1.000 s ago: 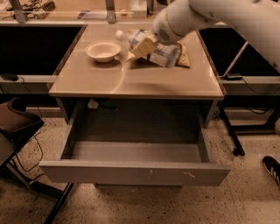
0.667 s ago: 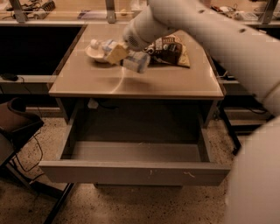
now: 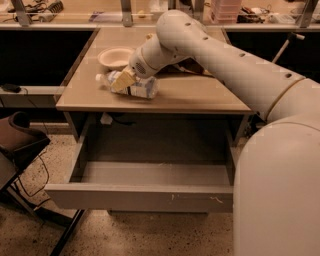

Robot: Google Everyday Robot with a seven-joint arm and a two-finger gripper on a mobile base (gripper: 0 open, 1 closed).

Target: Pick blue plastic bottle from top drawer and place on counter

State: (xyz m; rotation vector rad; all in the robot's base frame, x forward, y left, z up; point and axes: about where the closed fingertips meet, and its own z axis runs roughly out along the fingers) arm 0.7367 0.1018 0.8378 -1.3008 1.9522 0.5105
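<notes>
The blue plastic bottle (image 3: pixel 140 88) lies on its side on the tan counter (image 3: pixel 200 95), near the front left, with its white cap (image 3: pixel 99 77) pointing left. My gripper (image 3: pixel 123 81) reaches in from the right and is opening around the bottle's middle, one tan finger (image 3: pixel 122 80) across its top. The top drawer (image 3: pixel 145 195) is pulled open below the counter; its visible inside holds nothing.
A white bowl (image 3: pixel 116 56) stands on the counter just behind the bottle. My arm (image 3: pixel 225 65) crosses the counter's right half and hides what lies there. A dark chair (image 3: pixel 20 142) is at the left. A ledge with grey uprights (image 3: pixel 126 11) runs along the back.
The gripper has moved left and toward the counter's front edge with the bottle and lowered it onto the counter. The view has not shifted.
</notes>
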